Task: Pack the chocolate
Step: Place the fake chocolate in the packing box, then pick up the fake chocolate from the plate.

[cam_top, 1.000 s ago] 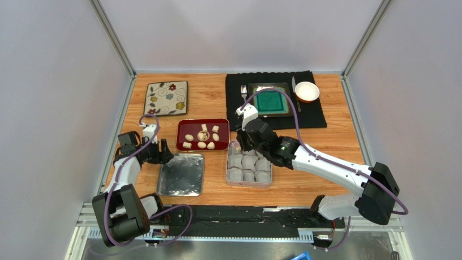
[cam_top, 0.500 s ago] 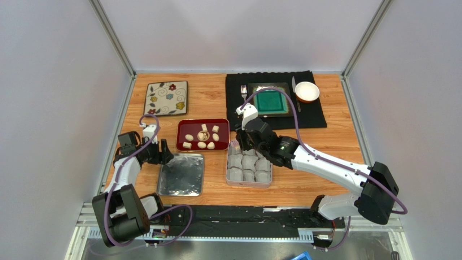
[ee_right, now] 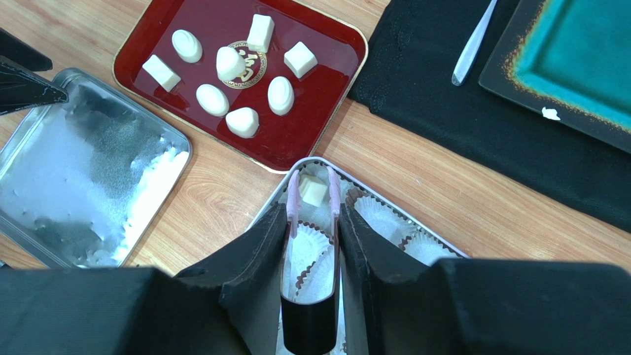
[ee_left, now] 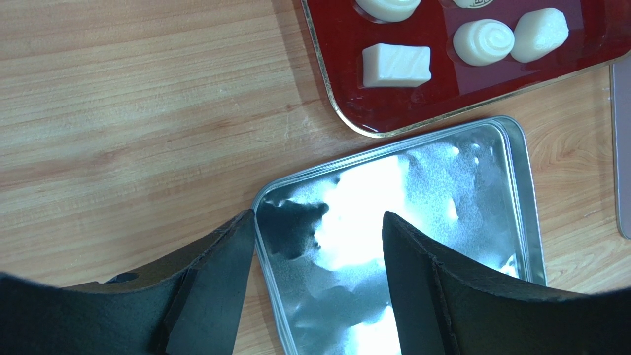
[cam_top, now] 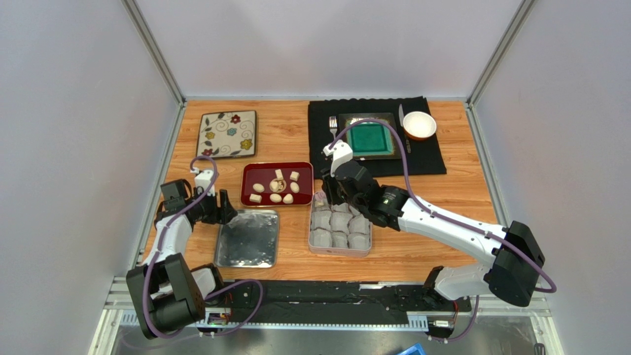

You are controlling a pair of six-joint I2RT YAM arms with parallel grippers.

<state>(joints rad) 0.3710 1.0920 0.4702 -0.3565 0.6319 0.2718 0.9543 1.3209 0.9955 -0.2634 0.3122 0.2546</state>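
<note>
Several cream chocolate pieces [ee_right: 242, 122] lie on the red tray [ee_right: 326, 81], which also shows in the top view [cam_top: 276, 183] and the left wrist view [ee_left: 348, 96]. My right gripper [ee_right: 312, 214] is shut on black tongs with pink tips [ee_right: 311, 318]. The tong tips are open around one chocolate piece [ee_right: 312, 191] in the far-left corner of the tin of white paper cups [ee_right: 385, 218]. In the top view that gripper [cam_top: 329, 194] is at the tin's [cam_top: 340, 224] far-left corner. My left gripper [ee_left: 318, 222] is open and empty over the corner of the silver lid [ee_left: 415, 222].
The silver lid [cam_top: 248, 238] lies left of the tin. A floral plate [cam_top: 226, 134] sits at the back left. A black mat [cam_top: 429, 155] at the back right carries a teal plate [cam_top: 368, 138], a fork [cam_top: 333, 124] and a white bowl [cam_top: 419, 125].
My right gripper with the tongs has shifted very slightly to the right over the tin's corner. The left arm has not moved.
</note>
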